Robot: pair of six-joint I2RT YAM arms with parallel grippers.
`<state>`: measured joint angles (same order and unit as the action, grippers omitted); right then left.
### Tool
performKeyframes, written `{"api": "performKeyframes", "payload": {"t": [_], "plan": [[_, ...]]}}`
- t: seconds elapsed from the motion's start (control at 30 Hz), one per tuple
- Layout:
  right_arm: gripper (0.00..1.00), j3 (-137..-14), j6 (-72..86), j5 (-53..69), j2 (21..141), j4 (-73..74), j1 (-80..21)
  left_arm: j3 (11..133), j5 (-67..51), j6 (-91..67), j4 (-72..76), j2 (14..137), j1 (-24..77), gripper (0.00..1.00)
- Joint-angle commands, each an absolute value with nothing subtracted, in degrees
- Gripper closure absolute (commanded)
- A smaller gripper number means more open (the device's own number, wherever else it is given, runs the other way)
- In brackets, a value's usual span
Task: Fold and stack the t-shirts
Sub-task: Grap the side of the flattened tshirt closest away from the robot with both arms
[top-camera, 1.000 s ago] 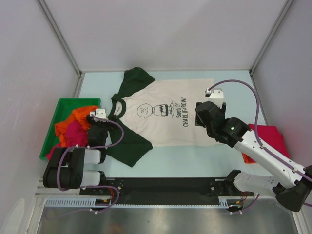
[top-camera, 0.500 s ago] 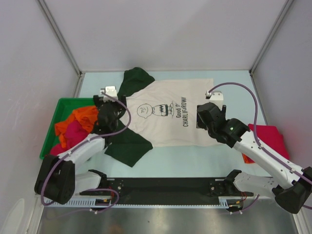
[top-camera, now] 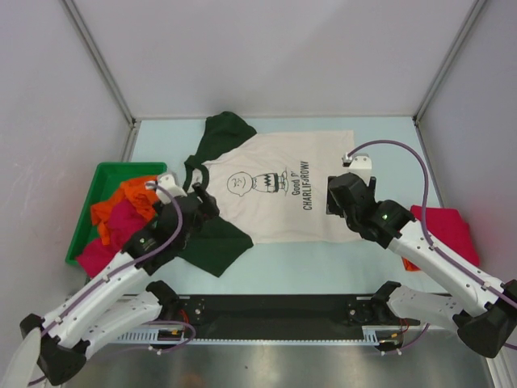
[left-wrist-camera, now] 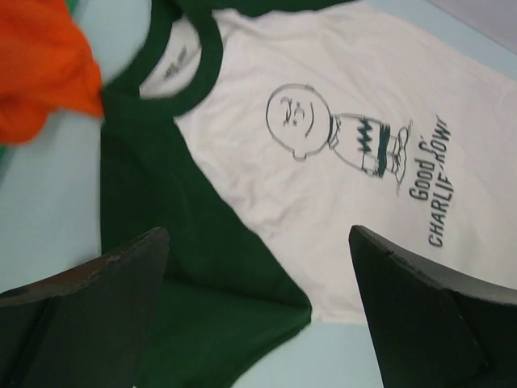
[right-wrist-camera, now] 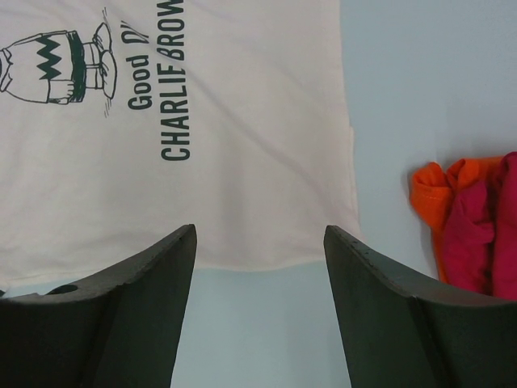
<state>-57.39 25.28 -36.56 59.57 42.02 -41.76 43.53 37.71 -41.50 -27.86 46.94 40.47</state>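
as the cream tee [top-camera: 275, 190] lies unfolded, we hold nothing: left gripper [top-camera: 202, 202] wide open, right gripper [top-camera: 336, 195] partly open; stack [top-camera: 441, 226] at 3 o'clock, loose tees [top-camera: 121, 215] at 9.

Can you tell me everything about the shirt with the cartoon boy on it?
The cartoon shirt is soft cream cloth with dark green sleeves and collar, and a black drawing of a round-headed boy beside the words Charlie Brown. It lies unfolded, print up, on the pale blue table, collar toward the left. The left gripper and the right gripper hang open over it, neither gripping it.
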Motion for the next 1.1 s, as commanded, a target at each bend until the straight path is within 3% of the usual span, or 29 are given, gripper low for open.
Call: {"api": "performKeyframes", "payload": {"t": [0.0, 0.13, 0.37, 0.5, 0.6, 0.67, 0.7, 0.73, 0.77, 0.87, 0.93, 1.03, 1.07], "plan": [[0.30, -57.5, 25.9, -37.4, 58.5, 40.1, -41.7, 37.2, 24.5, -59.0, -35.0, 41.1, 39.3, 0.00], [0.30, -57.2, 26.2, -38.4, 58.8, 39.9, -41.8, 43.1, 23.6, -59.3, -43.9, 48.7, 41.4, 0.00], [0.30, -57.3, 27.2, -38.8, 60.3, 38.9, -42.7, 62.7, 45.1, -54.8, -66.2, 72.6, 52.8, 0.00], [0.30, -57.5, 27.3, -40.2, 60.9, 38.8, -43.2, 72.3, 49.0, -53.9, -74.4, 83.6, 55.6, 0.00], [0.30, -57.3, 27.2, -40.3, 60.6, 39.0, -43.2, 71.6, 48.3, -61.1, -73.9, 81.4, 55.6, 0.00], [0.30, -57.2, 27.4, -40.9, 60.4, 39.4, -43.2, 66.7, 46.5, -57.9, -67.3, 76.7, 55.5, 0.01], [0.29, -57.0, 27.3, -40.8, 60.3, 39.5, -43.2, 64.7, 44.0, -55.8, -59.9, 71.9, 55.5, 0.17], [0.29, -56.8, 27.3, -40.9, 60.2, 39.6, -43.2, 61.5, 42.5, -54.4, -57.6, 69.6, 55.5, 0.19], [0.29, -56.5, 27.2, -40.9, 59.9, 39.4, -43.2, 60.3, 41.1, -54.0, -56.0, 68.1, 55.4, 0.19], [0.29, -55.6, 27.0, -40.6, 59.9, 39.1, -43.2, 58.2, 35.8, -56.7, -56.5, 66.4, 56.2, 0.08], [0.29, -54.9, 27.3, -40.4, 59.9, 38.7, -43.1, 56.2, 35.5, -63.4, -60.9, 66.2, 57.7, 0.13], [0.29, -54.1, 27.3, -39.2, 60.4, 37.8, -43.1, 51.4, 32.6, -68.6, -59.7, 65.1, 60.9, 0.36], [0.29, -54.1, 27.3, -38.9, 60.6, 37.6, -43.1, 50.1, 31.4, -69.0, -57.4, 65.2, 61.6, 0.52]]}}
